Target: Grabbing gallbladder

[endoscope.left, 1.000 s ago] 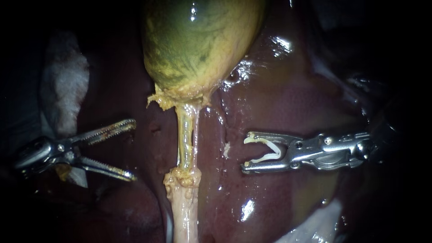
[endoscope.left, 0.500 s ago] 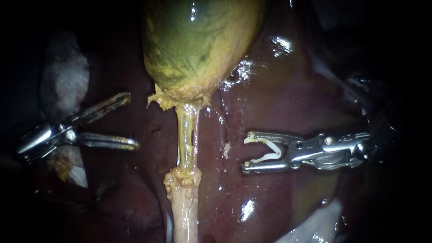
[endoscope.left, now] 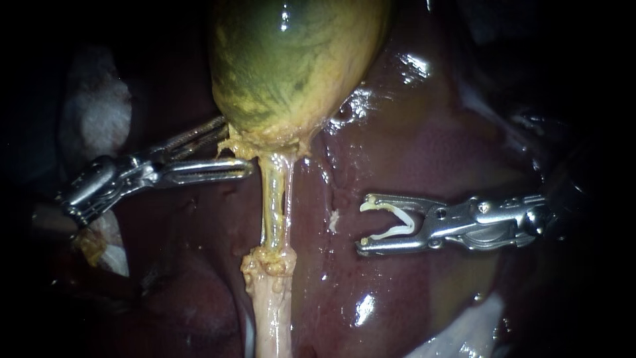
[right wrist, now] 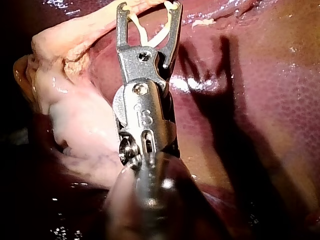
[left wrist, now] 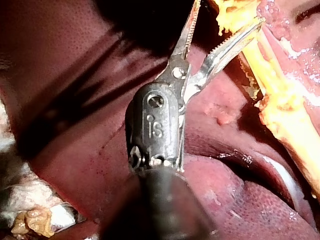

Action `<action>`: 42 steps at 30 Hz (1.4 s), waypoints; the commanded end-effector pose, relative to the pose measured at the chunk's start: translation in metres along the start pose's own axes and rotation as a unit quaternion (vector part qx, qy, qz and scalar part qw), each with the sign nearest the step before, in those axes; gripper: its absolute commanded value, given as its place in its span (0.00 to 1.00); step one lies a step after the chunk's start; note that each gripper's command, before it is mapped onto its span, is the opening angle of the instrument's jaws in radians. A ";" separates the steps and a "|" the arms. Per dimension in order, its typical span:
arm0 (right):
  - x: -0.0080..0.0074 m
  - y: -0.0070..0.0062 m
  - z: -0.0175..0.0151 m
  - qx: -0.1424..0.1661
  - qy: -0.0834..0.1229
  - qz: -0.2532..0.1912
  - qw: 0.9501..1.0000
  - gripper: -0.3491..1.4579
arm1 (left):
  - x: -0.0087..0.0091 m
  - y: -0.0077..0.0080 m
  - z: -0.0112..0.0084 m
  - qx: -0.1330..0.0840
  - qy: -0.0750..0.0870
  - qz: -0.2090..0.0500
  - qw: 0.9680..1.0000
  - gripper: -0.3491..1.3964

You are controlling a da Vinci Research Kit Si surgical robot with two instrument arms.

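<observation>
Now the green-yellow, pear-shaped gallbladder [endoscope.left: 291,66] lies on the glossy dark-red liver [endoscope.left: 424,146], towards its upper edge in the endoscope view. It narrows into a pale yellow tube [endoscope.left: 273,205] running towards the lower edge. My left instrument [endoscope.left: 237,147], slim steel with toothed jaws, has them moderately apart around the ragged yellow fringe [endoscope.left: 240,151] at the gallbladder's neck, with no closed grip. My right instrument [endoscope.left: 361,225] sits over the liver's right half, apart from the tube, its wide jaws holding a white V-shaped clip [endoscope.left: 405,223].
</observation>
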 end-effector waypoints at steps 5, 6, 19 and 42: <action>0.0000 0.0000 -0.0001 -0.001 0.000 0.003 1.000 0.52 | -0.0002 0.0003 -0.0003 -0.002 0.000 -0.014 1.000 0.38; 0.0000 0.0000 -0.0001 -0.001 0.000 0.003 1.000 0.52 | -0.0002 0.0003 -0.0003 -0.002 0.000 -0.017 1.000 0.37; 0.0000 0.0000 -0.0001 -0.001 0.000 0.003 1.000 0.52 | -0.0003 0.0002 -0.0012 -0.004 0.000 -0.031 1.000 0.17; 0.0000 0.0000 -0.0001 -0.001 0.000 0.003 1.000 0.52 | -0.0003 0.0015 -0.0058 -0.013 -0.004 -0.041 0.999 0.08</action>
